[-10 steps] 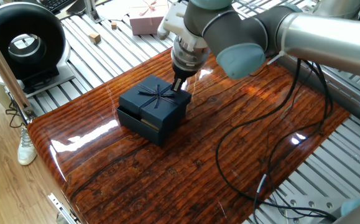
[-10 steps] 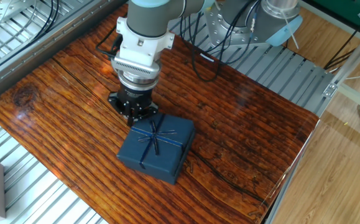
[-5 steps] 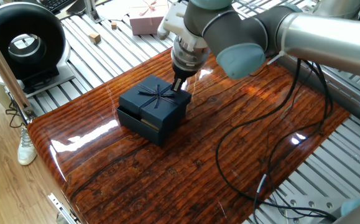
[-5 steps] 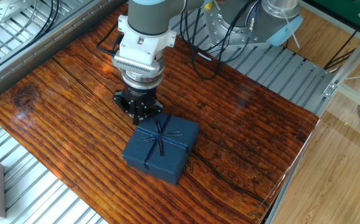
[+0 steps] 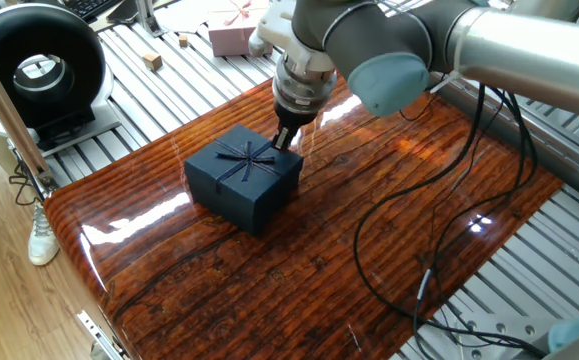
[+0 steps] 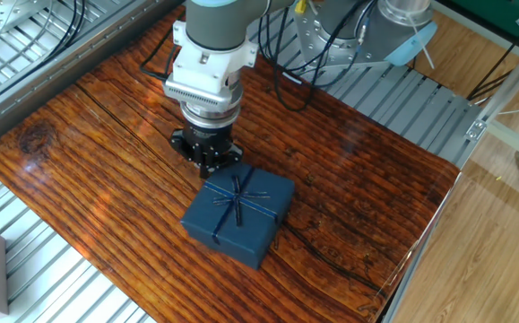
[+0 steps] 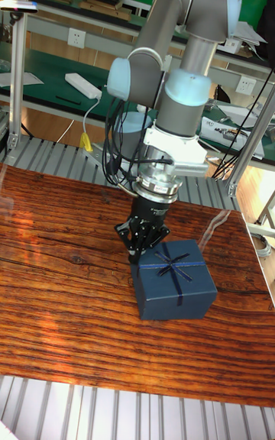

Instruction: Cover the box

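The navy box (image 5: 231, 192) stands on the wooden table (image 5: 389, 250) with its bow-topped lid (image 5: 247, 160) resting squarely over it, so the inside is hidden. My gripper (image 5: 285, 141) points down at the lid's far edge, its fingers closed on the rim. In the other fixed view the gripper (image 6: 211, 165) meets the box (image 6: 238, 220) at its back left corner. The tall view shows the gripper (image 7: 140, 248) pressed against the upper left corner of the box (image 7: 174, 281).
A pale pink gift box (image 5: 231, 30) and small wooden blocks (image 5: 152, 60) lie on the metal slats behind the table. A black round device (image 5: 34, 70) stands at the far left. Cables (image 5: 439, 230) trail across the table's right side.
The gripper and the lid have shifted together across the box. The lid was offset with the box's base showing; now it sits aligned over the base.
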You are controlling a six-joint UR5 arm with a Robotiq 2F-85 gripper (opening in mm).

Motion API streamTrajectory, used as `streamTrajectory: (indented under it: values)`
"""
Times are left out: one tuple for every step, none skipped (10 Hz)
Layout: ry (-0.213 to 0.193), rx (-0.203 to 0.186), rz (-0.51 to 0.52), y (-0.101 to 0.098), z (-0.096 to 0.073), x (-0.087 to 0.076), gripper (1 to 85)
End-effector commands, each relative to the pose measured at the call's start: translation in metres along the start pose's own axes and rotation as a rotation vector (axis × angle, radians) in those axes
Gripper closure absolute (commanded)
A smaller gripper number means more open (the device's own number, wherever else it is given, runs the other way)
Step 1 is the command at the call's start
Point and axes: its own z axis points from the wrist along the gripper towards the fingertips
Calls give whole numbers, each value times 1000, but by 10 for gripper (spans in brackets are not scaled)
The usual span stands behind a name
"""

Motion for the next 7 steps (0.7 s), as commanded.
streamTrajectory:
  values:
    - [11, 80, -82, -15, -13, -3, 847]
    - [24, 65, -50, -6, -19, -2, 847]
    - [41, -8, 41, 18, -23, 0, 847]
    - [49, -69, 110, 37, -26, 0, 847]
    - [54, -125, 173, 54, -30, -1, 847]
    - [55, -164, 213, 68, -34, -4, 847]
    - [53, -181, 227, 76, -36, -8, 847]
